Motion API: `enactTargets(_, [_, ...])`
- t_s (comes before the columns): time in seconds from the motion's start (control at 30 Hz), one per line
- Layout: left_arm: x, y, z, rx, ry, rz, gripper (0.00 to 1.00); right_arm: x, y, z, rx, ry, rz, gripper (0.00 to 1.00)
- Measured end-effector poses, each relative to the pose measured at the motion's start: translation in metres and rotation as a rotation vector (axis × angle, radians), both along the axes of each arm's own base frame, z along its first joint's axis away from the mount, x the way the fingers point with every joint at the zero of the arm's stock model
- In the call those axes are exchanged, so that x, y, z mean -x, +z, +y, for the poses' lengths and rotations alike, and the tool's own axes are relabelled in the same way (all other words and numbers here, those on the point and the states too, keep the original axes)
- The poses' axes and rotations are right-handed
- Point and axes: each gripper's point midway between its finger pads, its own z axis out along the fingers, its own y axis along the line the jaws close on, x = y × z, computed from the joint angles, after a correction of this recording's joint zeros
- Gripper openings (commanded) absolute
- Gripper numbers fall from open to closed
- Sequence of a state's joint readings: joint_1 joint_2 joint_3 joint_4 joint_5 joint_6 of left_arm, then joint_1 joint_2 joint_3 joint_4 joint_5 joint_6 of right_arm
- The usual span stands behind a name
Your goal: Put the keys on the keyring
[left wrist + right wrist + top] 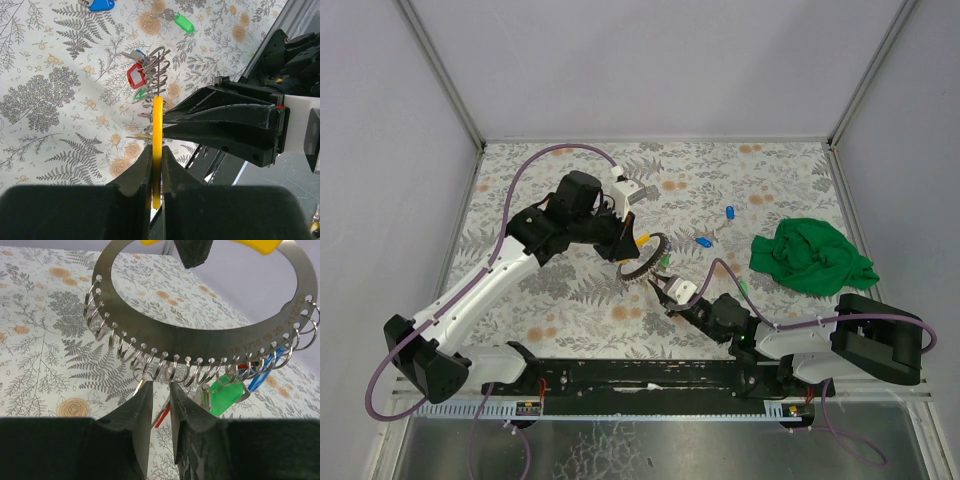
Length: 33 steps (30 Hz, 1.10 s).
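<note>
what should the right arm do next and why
Probably ease the right pincer up a touch into the split rings: the left pincer clamps the keyring by its yellow part, and the right tips sit just below the rings. Whether they hold anything, I cannot tell.

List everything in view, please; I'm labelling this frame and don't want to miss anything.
keyring: one, dark grey with a yellow section, lined with wire loops, held off the table.
hanging keys: count unclear, red, green and blue tags, on the keyring's loops.
blue-tagged keys: two, blue, loose on the table right of the keyring.
green-tagged key: one, green, loose on the table's near right part.
cloth: one, green, crumpled at the table's right side.
table: one, grey leaf print, under everything.
left end effector: one, black, shut on the keyring's yellow section.
right end effector: one, black, fingers narrowly apart under the loops.
</note>
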<state>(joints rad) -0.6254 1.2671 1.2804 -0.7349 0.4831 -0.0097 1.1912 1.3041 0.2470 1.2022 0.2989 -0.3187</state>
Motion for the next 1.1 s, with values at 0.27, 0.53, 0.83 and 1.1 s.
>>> enactTargets(0.27, [0.0013, -0.0014, -0.0018, 0.003, -0.015, 0.008, 0.0, -0.0009, 0.0046, -0.0006, -0.02, -0.007, -0.007, 0.23])
enactTargets(0.53, [0.0027, -0.0028, -0.0036, 0.006, -0.026, 0.019, 0.0, -0.0009, 0.0045, -0.0006, -0.019, -0.007, -0.007, 0.23])
enactTargets(0.83, [0.0026, -0.0042, -0.0042, 0.005, -0.029, 0.025, 0.0, -0.0008, 0.0041, -0.0005, -0.018, -0.006, -0.007, 0.15])
enactTargets(1.1, [0.0027, -0.0045, -0.004, 0.004, -0.027, 0.026, 0.04, -0.0002, 0.004, -0.0014, -0.008, -0.004, -0.008, 0.05])
